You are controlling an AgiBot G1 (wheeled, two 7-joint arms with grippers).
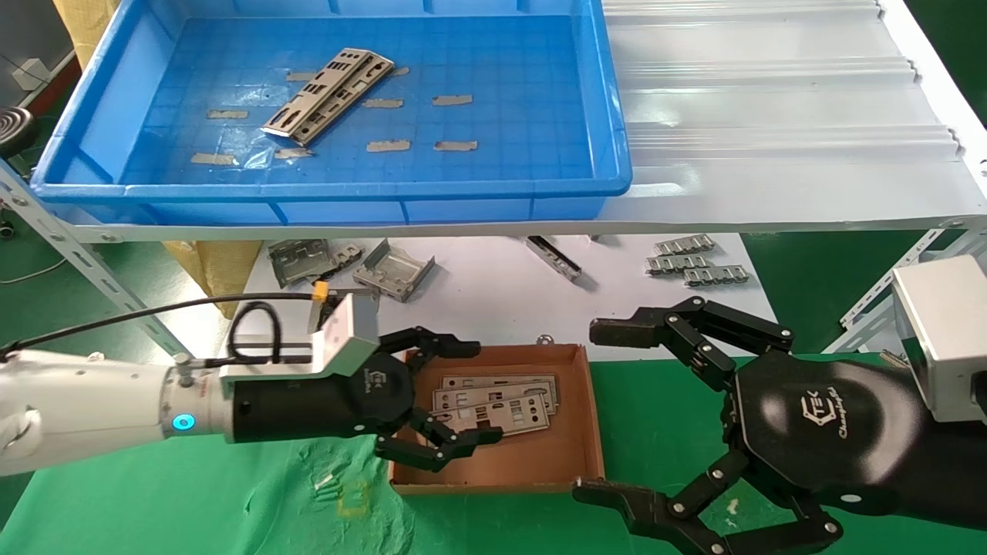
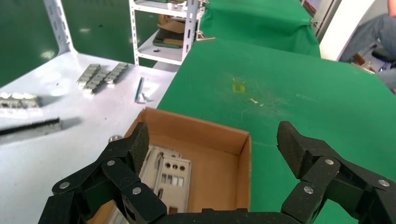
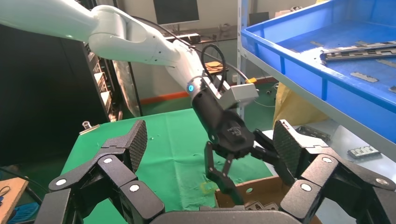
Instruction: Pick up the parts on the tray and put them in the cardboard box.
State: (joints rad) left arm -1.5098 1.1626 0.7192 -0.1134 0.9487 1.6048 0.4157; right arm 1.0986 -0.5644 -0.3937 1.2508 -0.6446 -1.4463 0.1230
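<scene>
Brown shallow cardboard box [image 1: 574, 416] may shift if the left gripper [image 1: 455, 401], fingers spread empty above stacked silver punched plates [image 1: 493, 405], clips its wall; right gripper [image 1: 624, 408] idles spread nearby.

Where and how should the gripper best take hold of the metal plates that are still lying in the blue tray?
Probably from above, across the narrow width near the middle. The plates lie flat and diagonal on the tray floor, apparently stacked, so the fingers should turn to straddle the long edges. The open left gripper is over the cardboard box.
</scene>
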